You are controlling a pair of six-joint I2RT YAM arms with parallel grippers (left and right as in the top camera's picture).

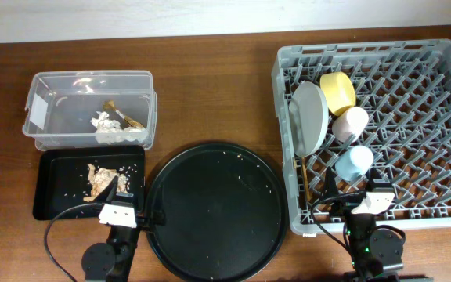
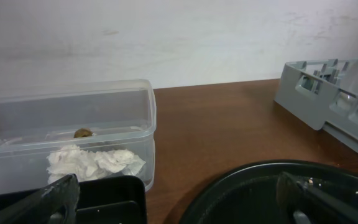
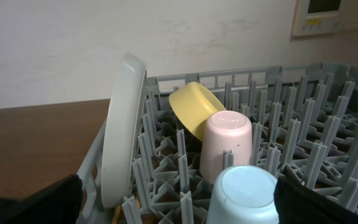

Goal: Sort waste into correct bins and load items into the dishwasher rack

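Observation:
The grey dishwasher rack point(image 1: 429, 117) holds the grey-green plate point(image 1: 309, 117) on edge, the yellow bowl point(image 1: 337, 92), the pink cup point(image 1: 351, 123), the light-blue cup point(image 1: 354, 163) and the chopsticks point(image 1: 306, 182). The clear tub point(image 1: 91, 108) holds white tissue point(image 1: 108, 129) and a golden-brown wrapper point(image 1: 124, 114). The black rectangular tray point(image 1: 53, 184) holds beige food scraps point(image 1: 104, 180). My left gripper point(image 1: 117, 210) is open and empty at the tray's near right corner. My right gripper point(image 1: 373, 197) is open and empty at the rack's near edge, just in front of the blue cup point(image 3: 244, 196).
A large round black tray point(image 1: 214, 207) with a few crumbs lies between the rectangular tray and the rack. In the left wrist view the tub point(image 2: 73, 134) and the round tray point(image 2: 260, 193) are ahead. A white wall runs along the table's far edge.

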